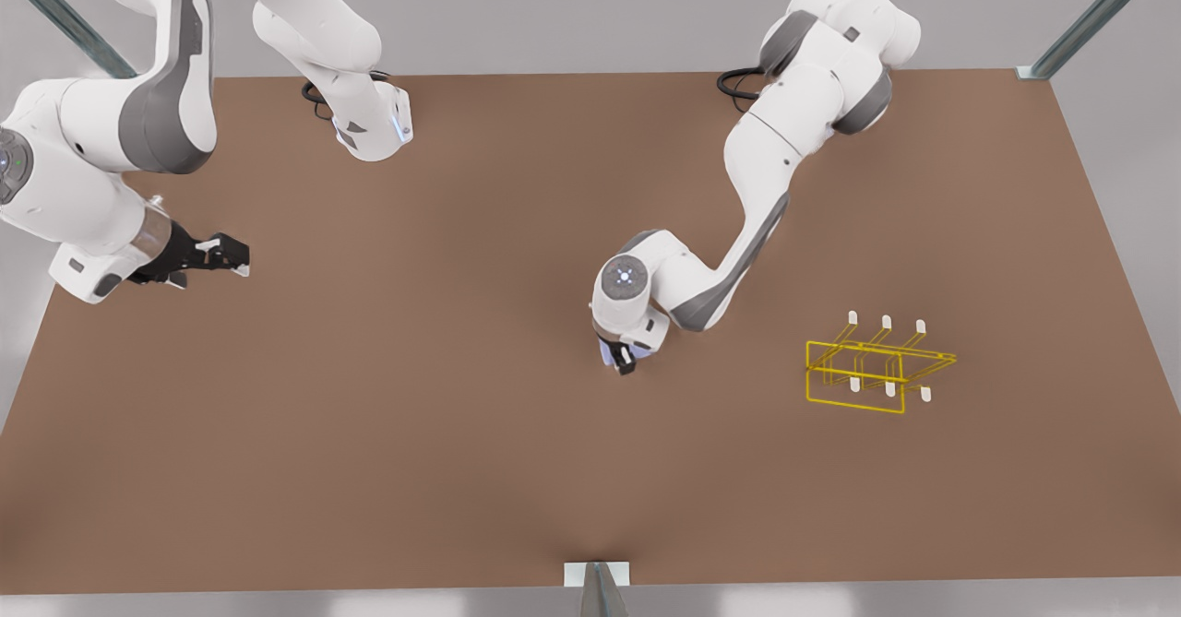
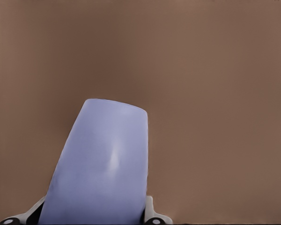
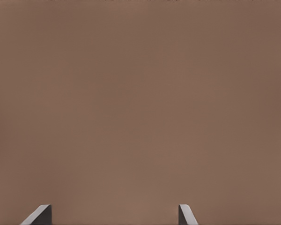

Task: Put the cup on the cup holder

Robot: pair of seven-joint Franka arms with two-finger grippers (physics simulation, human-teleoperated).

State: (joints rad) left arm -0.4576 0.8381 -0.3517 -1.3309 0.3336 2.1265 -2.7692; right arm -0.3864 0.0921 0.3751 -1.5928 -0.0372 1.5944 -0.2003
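**Two arms, one cup gripped at mid-table**

Two white Franka arms reach over the plain brown tabletop (image 1: 387, 396). The left gripper (image 1: 620, 357) is near the middle of the table, its fingers pinching the small pale lavender-blue tapered cup (image 2: 103, 164) between them. In the left wrist view the cup's long axis runs straight out away from the camera along the fingers (image 2: 152, 213), its narrower flat end farthest from the wrist; the sides are smooth and plain. From the front view little of the cup (image 1: 606, 351) peeks out beneath the wrist.

The yellow thin-wire rectangular cup holder (image 1: 876, 368), with white-tipped pegs, stands well apart toward the front view's right.

The right gripper (image 1: 231, 254) waits near the front view's left edge, fingers (image 3: 40, 215) spread and holding nothing.
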